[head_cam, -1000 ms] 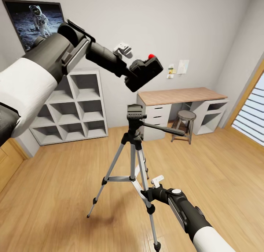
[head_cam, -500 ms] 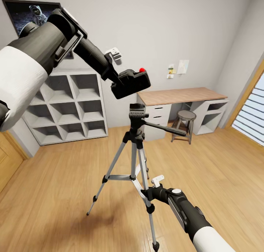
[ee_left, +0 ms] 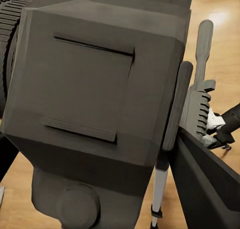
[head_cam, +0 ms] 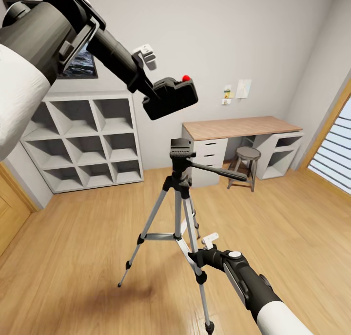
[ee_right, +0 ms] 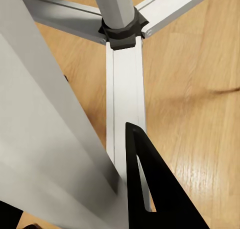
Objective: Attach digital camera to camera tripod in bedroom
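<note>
Our left gripper [head_cam: 148,93] has carried the small black boxy digital camera [head_cam: 170,97] leftward and slightly higher; its fingers clamp it above the tall silver-legged camera tripod's [head_cam: 179,213] black head. Our right gripper [head_cam: 199,257] holds one tripod leg, fingers closed around it.

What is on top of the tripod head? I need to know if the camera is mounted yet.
Nothing: the camera tripod head is bare. The digital camera hangs above it, apart, in the left gripper. The camera's underside is hidden.
</note>
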Controlling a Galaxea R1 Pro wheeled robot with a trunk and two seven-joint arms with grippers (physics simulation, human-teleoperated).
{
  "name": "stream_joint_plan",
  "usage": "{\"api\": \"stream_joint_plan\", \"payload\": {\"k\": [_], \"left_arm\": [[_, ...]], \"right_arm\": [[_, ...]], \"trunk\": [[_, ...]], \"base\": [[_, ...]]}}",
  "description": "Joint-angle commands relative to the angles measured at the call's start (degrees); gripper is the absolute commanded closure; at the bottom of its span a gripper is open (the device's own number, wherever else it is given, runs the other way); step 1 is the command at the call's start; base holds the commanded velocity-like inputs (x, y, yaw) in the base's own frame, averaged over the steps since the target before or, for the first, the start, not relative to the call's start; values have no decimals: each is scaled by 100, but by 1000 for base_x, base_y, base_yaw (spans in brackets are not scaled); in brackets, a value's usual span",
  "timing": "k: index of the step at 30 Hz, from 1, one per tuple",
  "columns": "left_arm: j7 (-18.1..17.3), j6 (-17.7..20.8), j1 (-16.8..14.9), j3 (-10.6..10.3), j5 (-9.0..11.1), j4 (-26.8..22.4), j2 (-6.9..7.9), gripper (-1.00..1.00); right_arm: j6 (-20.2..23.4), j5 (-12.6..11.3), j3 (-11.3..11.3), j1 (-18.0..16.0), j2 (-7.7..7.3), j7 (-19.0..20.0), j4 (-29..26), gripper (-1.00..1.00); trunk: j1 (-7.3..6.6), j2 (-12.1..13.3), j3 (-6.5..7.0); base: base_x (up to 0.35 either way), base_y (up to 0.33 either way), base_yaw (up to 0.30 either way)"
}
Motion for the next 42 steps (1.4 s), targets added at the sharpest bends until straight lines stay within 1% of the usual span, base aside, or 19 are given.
{"api": "stream_joint_plan", "payload": {"k": [1, 8, 15, 17, 18, 21, 22, 23, 27, 35, 36, 38, 39, 40, 41, 42], "left_arm": [[-43, 61, -8, -10, -28, -21, -3, 100], [-36, 61, -10, -27, -35, -48, -78, 100], [-34, 54, -10, -39, -54, -68, -93, 100], [-34, 55, -10, -40, -56, -71, -120, 100], [-20, 63, -10, -44, -62, -67, -186, 100], [-1, 69, -10, -40, -64, -59, -219, 100], [55, 70, -10, -46, -80, 11, -354, 100], [148, 80, -10, -48, -85, 23, -392, 100], [262, 88, -9, -49, -87, 22, -420, 100], [260, 70, -2, -73, -76, 45, -426, 100], [244, 73, -1, -139, -74, 68, -426, 100], [160, 86, -1, -580, -39, 135, -418, 100], [69, 93, -1, -853, -14, 146, -411, 100], [-185, 91, -2, -1870, 507, 59, -297, 100], [-198, 98, -3, -1939, 726, 6, -266, 100], [-202, 103, -3, -1964, 836, -17, -254, 100]], "right_arm": [[13, 114, -1, -2, 2, -5, -2, 100], [19, 162, 5, -2, 9, -5, -7, 100], [22, 190, 6, -2, 9, -5, -67, 100], [25, 192, 7, -2, 5, -5, -82, 100], [29, 199, 17, -2, 5, -9, -96, 100], [32, 197, 21, -2, 7, -37, -99, 100], [57, 195, 15, -2, 9, -61, -99, 100], [59, 194, 14, -2, 10, -64, -99, 100], [47, 194, 14, -2, 10, -66, -99, 100], [40, 160, 14, -2, 11, -73, -80, 100], [40, 156, 14, -2, 11, -72, -77, 100], [40, 146, 14, -2, 11, -74, -74, 100], [40, 143, 14, -2, 11, -73, -73, 100], [39, 134, 14, -2, 12, -83, -53, 100], [39, 133, 14, -2, 12, -90, -47, 100], [39, 133, 14, -2, 11, -92, -43, 100]], "trunk": [[2, -6, -9], [2, -6, -9], [2, -6, -9], [2, -6, -9], [2, -6, -9], [2, -6, -9], [2, -6, -9], [2, -6, -9], [2, -6, -9], [2, -6, -9], [2, -6, -9], [2, -6, -9], [2, -6, -9], [2, -6, -9], [2, -6, -9], [2, -6, -9]], "base": [[0, 0, 0], [0, 0, 0], [0, 0, 0], [0, 0, 0], [0, 0, 0], [0, 0, 0], [0, 0, 0], [0, 0, 0], [0, 0, 0], [0, 0, 0], [0, 0, 0], [0, 0, 0], [0, 0, 0], [0, 0, 0], [0, 0, 0], [0, 0, 0]]}}
